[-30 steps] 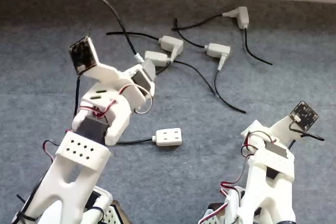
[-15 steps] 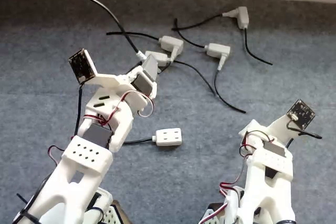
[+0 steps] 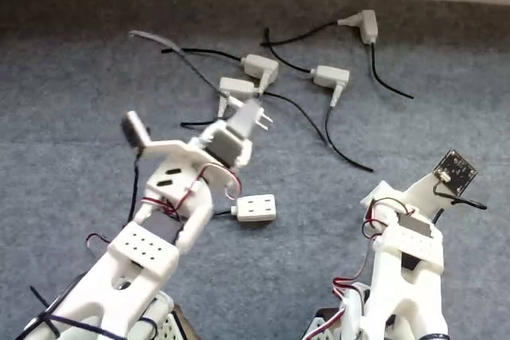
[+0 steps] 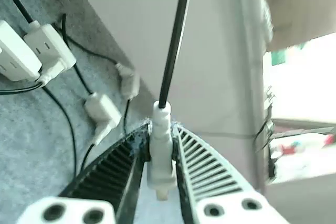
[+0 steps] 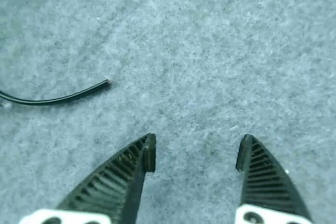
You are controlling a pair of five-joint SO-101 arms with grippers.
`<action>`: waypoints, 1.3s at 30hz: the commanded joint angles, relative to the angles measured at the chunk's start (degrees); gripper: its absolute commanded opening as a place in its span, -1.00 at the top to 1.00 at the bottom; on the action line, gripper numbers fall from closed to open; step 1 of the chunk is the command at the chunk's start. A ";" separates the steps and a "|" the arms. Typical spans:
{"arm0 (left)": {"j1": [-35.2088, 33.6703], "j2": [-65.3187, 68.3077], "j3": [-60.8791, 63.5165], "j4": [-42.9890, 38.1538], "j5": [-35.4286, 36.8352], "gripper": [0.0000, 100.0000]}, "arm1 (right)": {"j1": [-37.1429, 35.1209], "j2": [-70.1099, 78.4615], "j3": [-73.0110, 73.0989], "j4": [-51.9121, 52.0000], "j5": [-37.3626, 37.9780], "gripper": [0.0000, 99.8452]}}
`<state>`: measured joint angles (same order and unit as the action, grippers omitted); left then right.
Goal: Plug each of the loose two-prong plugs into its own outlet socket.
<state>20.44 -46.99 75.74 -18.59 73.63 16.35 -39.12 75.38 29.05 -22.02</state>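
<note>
My left gripper [image 3: 249, 120] [image 4: 160, 129] is shut on a white two-prong plug [image 3: 253, 118] [image 4: 159, 156], held above the carpet with its prongs [image 3: 264, 121] pointing right. Its black cord [image 3: 171, 53] [image 4: 176, 35] trails away to the far left. A white outlet socket [image 3: 256, 208] lies on the carpet nearer than the held plug, beside the left arm. Two more white connectors [image 3: 260, 67] [image 3: 235, 85] [image 4: 47, 48] lie just beyond the gripper. My right gripper [image 5: 197, 153] is open over bare carpet at the near right, with nothing between its fingers.
Two further white plugs with black cords [image 3: 331, 77] [image 3: 366, 25] [image 4: 102, 111] lie at the back right. A loose cord end [image 3: 368, 169] [image 5: 100, 85] rests ahead of the right gripper. Grey carpet [image 3: 446, 109] covers the table; a pale wall runs along the far edge.
The left arm has swung right and towards the near side with the plug, its wrist turning so the prongs face right. The cord's far end dropped lower. The right arm barely moved.
</note>
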 commanded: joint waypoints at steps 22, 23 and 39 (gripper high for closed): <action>0.66 -1.71 -0.13 -4.92 14.15 0.99 | -30.64 -1.27 -44.18 35.56 15.21 0.76; 0.66 -1.71 -0.13 -4.92 14.15 0.99 | -32.13 -1.27 -45.14 36.00 15.30 0.82; 7.60 -1.71 1.45 -4.92 13.89 0.99 | -42.24 -0.48 -42.86 28.53 21.80 0.99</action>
<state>27.03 -47.08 77.67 -22.11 87.34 -26.90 -39.12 33.36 61.05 -0.92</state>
